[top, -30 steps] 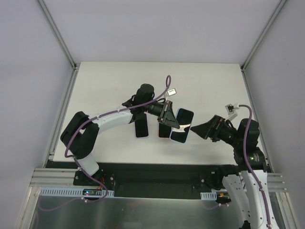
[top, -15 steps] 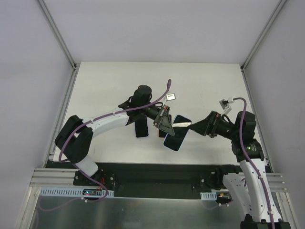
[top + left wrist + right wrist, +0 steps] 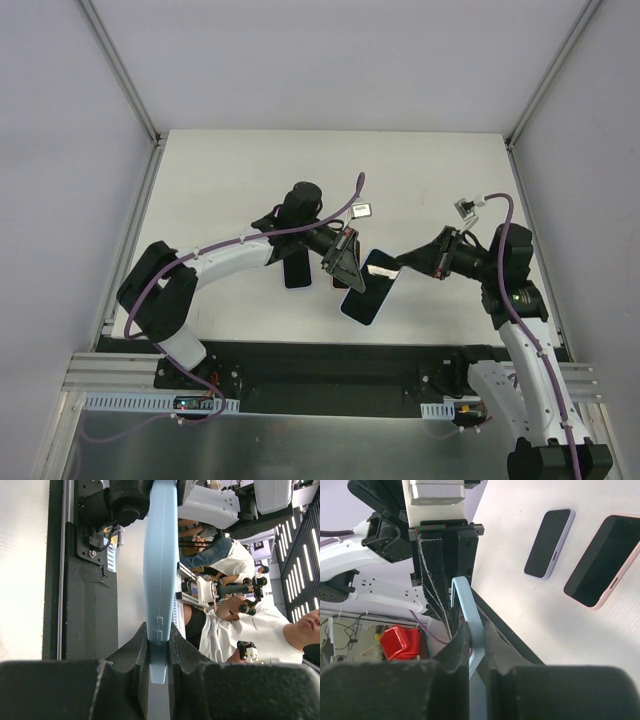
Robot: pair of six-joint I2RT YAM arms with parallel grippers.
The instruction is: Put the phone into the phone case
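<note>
A light blue phone case [image 3: 366, 288] with a dark glossy face is held tilted above the table, between both arms. My left gripper [image 3: 348, 268] is shut on its left side; in the left wrist view the case edge [image 3: 160, 570] with its buttons runs up from between the jaws [image 3: 159, 647]. My right gripper [image 3: 402, 264] is shut on the case's right rim [image 3: 470, 610], pinched between the fingers [image 3: 476, 637]. A purple-edged phone [image 3: 296, 270] [image 3: 548, 542] lies flat on the table. A pink-edged phone [image 3: 601, 561] [image 3: 340, 280] lies beside it, partly hidden under the left gripper in the top view.
The white table [image 3: 230, 190] ends at a black front edge [image 3: 300, 352] near the arm bases. Grey walls and metal rails [image 3: 135, 240] flank both sides. The left arm [image 3: 230, 255] arches over the purple-edged phone.
My right gripper moved left and shut on the case's right rim; it was open a second ago. The case, still in the left gripper, swung to a steeper tilt toward the front edge.
</note>
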